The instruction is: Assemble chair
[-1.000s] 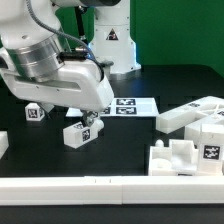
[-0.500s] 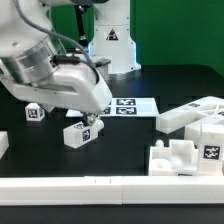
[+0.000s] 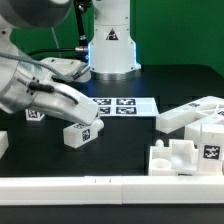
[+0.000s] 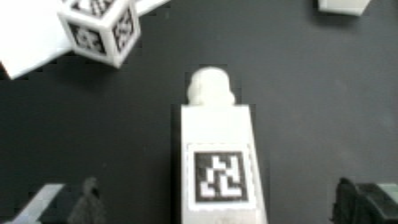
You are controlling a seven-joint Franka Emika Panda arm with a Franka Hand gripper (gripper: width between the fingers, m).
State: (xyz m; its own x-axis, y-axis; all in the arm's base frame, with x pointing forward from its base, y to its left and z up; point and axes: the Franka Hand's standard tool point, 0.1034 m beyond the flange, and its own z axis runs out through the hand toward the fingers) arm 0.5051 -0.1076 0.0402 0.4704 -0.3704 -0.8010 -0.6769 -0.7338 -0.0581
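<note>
A short white chair bar (image 3: 80,133) with a tag and a rounded peg end lies on the black table at the exterior view's left. My gripper (image 3: 89,121) hangs just above it. In the wrist view the bar (image 4: 219,140) lies between my two dark fingers (image 4: 71,202), which stand wide apart on either side without touching it. The gripper (image 4: 217,206) is open and empty. A small tagged white cube (image 3: 35,113) sits behind the bar and also shows in the wrist view (image 4: 103,28). Larger white chair parts (image 3: 196,115) lie at the exterior view's right.
The marker board (image 3: 126,104) lies flat mid-table. A blocky white part (image 3: 186,156) with a tag stands at the front right. A long white rail (image 3: 110,184) runs along the front edge. A white piece (image 3: 3,143) sits at the left edge. The robot base (image 3: 110,45) stands behind.
The gripper has tilted over in place, the arm now stretching low from the left. The bar, cube and other parts have not moved.
</note>
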